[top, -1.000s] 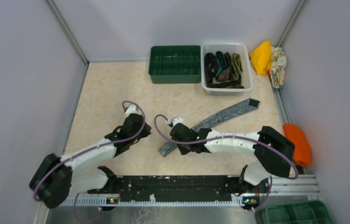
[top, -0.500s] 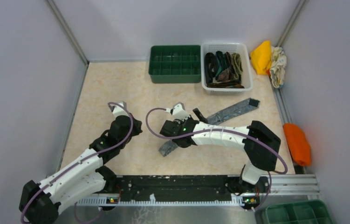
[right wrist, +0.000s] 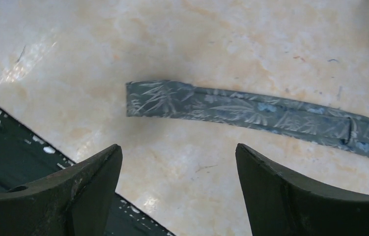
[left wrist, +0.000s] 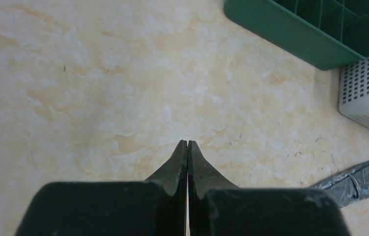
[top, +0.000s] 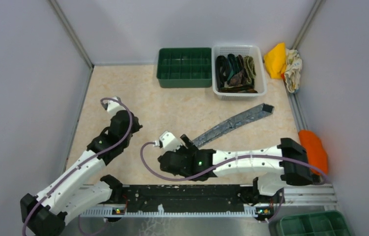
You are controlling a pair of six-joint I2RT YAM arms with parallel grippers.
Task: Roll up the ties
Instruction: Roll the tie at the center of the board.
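Note:
A grey patterned tie (top: 236, 121) lies flat and unrolled, running diagonally across the table. My right gripper (top: 177, 155) hangs over its near end and hides that end from above. In the right wrist view the tie (right wrist: 251, 112) ends just ahead of the right gripper (right wrist: 177, 147). That gripper is open wide with only bare table between its fingers. My left gripper (top: 134, 127) is shut on nothing, well to the left of the tie. In its wrist view the left gripper (left wrist: 187, 142) points over bare table, with the tie (left wrist: 364, 179) at the lower right. More ties (top: 235, 73) fill the white basket (top: 262, 73).
A green divided tray (top: 184, 83) stands left of the basket at the back; both show in the left wrist view, tray (left wrist: 310, 34) and basket (left wrist: 364, 93). Yellow (top: 275, 60) and orange (top: 314, 150) cloths lie along the right wall. A black rail (top: 187, 194) lines the near edge.
My right gripper has opened wide and risen, over the tie's near end. My left arm has drawn back to the left and farther away, still shut.

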